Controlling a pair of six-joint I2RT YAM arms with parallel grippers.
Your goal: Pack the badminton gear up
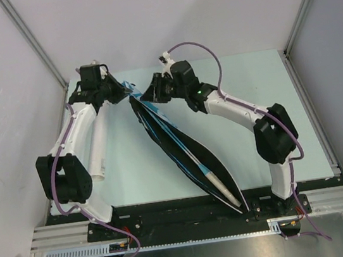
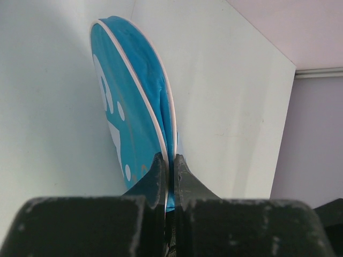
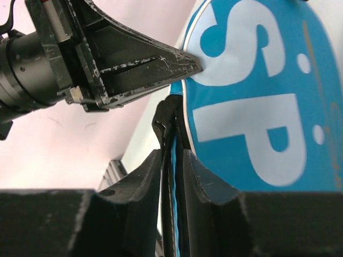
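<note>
The left fingers point(image 2: 156, 179) are shut tight on the thin edge of the blue bag point(image 2: 128, 107), right on its white trim. The right fingers point(image 3: 147, 179) are closing on the bag's black edge, just beside the big white letters. Both pairs are at the wide far end of the bag, very near each other.

The bag lies slanted across the tabletop point(image 1: 249, 92), its slim end near the arm bases. It gapes open along the top, and a white racket handle point(image 1: 221, 188) pokes out at the near end. The white tube point(image 1: 99, 148) lies outside the bag, beside the left arm (I see no shuttlecocks).

I think this is the step of holding the bag open. Next, one hand likely has to let go and fetch the tube, while the other stops the bag from flopping shut.
</note>
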